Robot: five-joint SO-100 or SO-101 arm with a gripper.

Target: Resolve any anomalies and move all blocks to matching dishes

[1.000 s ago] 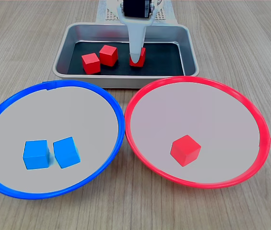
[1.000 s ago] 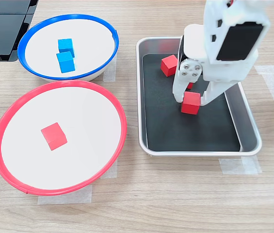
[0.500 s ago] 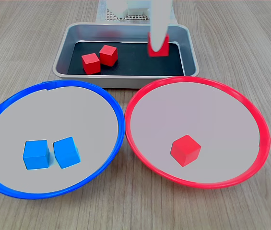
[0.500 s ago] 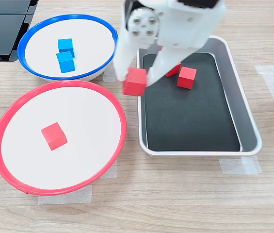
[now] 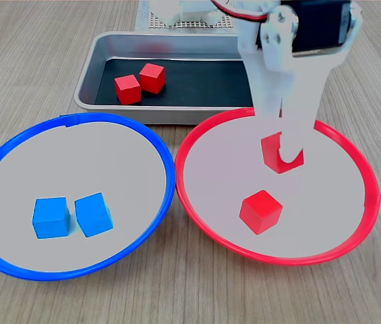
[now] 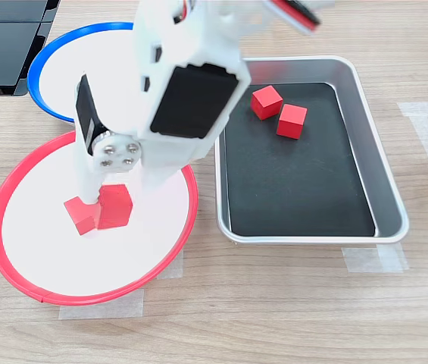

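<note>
end effector (image 5: 282,154) clamped on a red block (image 5: 274,152), held over the red-rimmed dish (image 5: 197,128), just above the inside. another red block (image 5: 260,211) lies in that dish, nearer. two blue blocks (image 5: 50,217) (image 5: 94,214) sit in the blue-rimmed dish (image 5: 15,145) at the first exterior view's left. two red blocks (image 5: 127,89) (image 5: 152,77) in the far grey tray (image 5: 102,47). wooden worktop (image 5: 35,61).

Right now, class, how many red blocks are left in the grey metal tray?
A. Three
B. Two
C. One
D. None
B: two red blocks lie side by side on the black liner of the tray, while the claw holds a third over the red-rimmed dish, beside the red block already there.
</note>
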